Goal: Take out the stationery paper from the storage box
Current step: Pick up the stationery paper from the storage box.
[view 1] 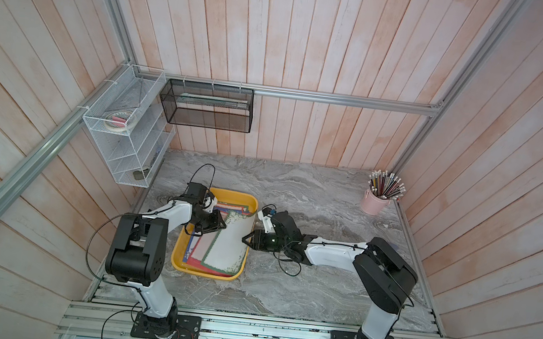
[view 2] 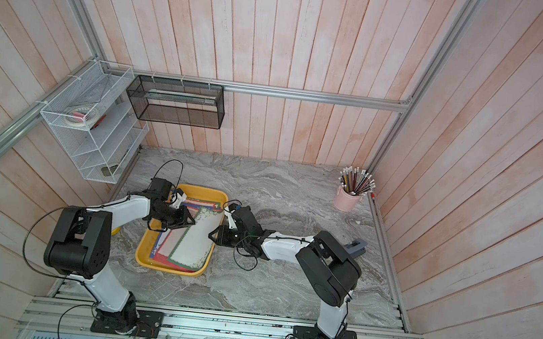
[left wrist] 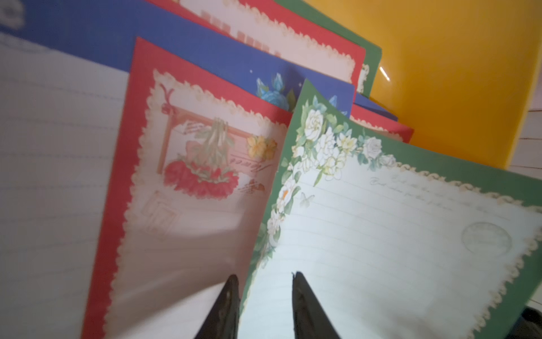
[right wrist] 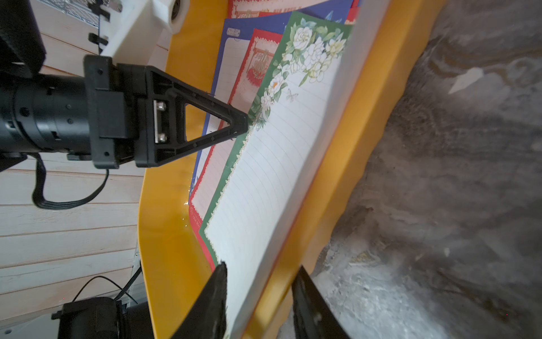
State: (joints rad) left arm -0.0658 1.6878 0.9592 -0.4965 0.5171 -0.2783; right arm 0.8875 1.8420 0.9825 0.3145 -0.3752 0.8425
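Observation:
The yellow storage box [view 1: 181,258] [view 2: 147,253] lies on the marble top and holds several overlapping sheets of stationery paper. The top green-bordered sheet [view 1: 231,243] [left wrist: 381,249] [right wrist: 269,176] leans up against the right wall. Red-bordered [left wrist: 190,176] and blue-bordered [left wrist: 205,58] sheets lie under it. My left gripper [view 1: 220,227] [left wrist: 264,276] is open inside the box, its fingers either side of the green sheet's long edge. My right gripper [view 1: 246,239] [right wrist: 259,270] straddles the right wall: one finger inside on the green sheet, the other against the wall's outside.
A pink cup of pencils [view 1: 374,204] stands at the back right corner. A white wire rack [view 1: 127,131] and a black mesh basket [view 1: 207,106] hang on the wooden walls behind the left arm. Bare marble [view 1: 302,279] stretches right of the box.

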